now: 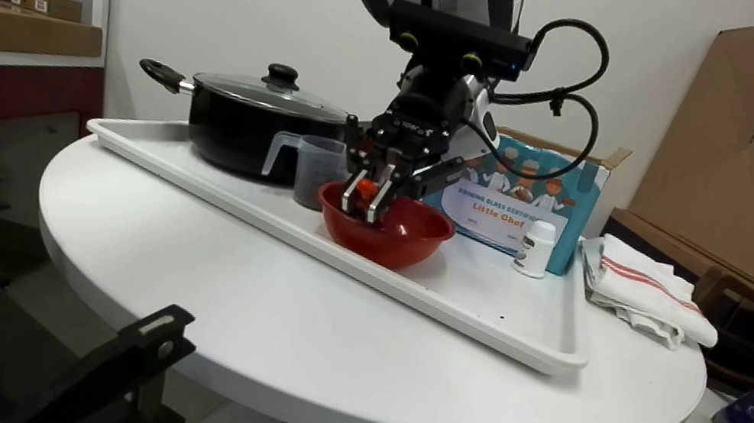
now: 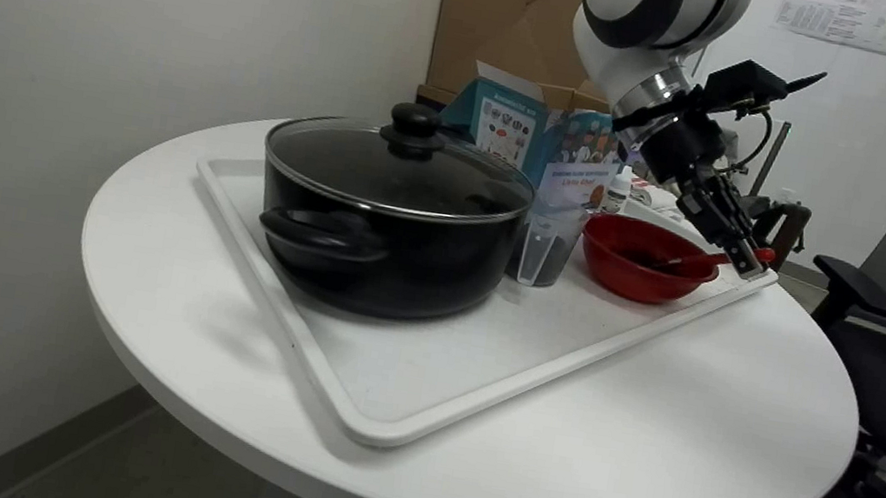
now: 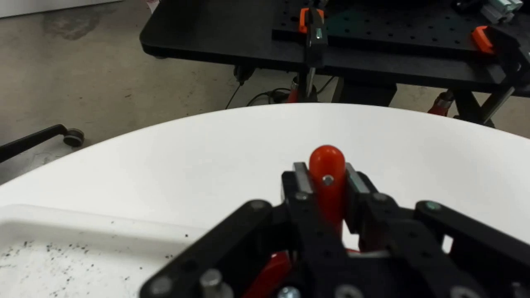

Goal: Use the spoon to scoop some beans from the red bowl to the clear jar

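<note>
Wrist view shows my fingers (image 3: 303, 178) pinching the handle of the red spoon (image 3: 330, 203), whose far end, in an exterior view, reaches into the red bowl (image 2: 635, 285) by what I take for the beans (image 2: 637, 254). I judge the scooping over and the spoon about to be let go, though I cannot tell whether the spoon is loaded. Next I should open my fingers, leave the spoon in the bowl and back away upward; the clear jar (image 1: 323, 167) stands between bowl and black pot (image 1: 236, 129).

Jar (image 2: 551, 252) btwn pot (image 2: 423, 262) & bowl (image 2: 633, 282)
</note>
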Robot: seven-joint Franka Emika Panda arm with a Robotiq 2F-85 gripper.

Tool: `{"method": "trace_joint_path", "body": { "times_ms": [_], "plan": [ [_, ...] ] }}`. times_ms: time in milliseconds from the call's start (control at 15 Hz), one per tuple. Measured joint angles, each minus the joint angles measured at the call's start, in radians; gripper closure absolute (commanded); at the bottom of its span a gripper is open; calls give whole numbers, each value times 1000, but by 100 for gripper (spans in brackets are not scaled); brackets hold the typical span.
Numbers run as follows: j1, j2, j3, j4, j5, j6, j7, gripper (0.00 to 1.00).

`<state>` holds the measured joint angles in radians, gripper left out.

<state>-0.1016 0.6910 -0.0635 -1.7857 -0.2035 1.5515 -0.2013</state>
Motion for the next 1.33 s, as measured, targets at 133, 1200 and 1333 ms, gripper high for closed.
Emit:
{"method": "trace_joint_path", "body": {
  "times_ms": [133, 1200, 1333],
  "plan": [
    [6, 2, 1, 0, 0, 0, 4, 45],
    [19, -245, 47, -208, 4, 239, 4, 0],
    [16, -330, 46, -305, 9, 327, 4, 0]
  ]
}}
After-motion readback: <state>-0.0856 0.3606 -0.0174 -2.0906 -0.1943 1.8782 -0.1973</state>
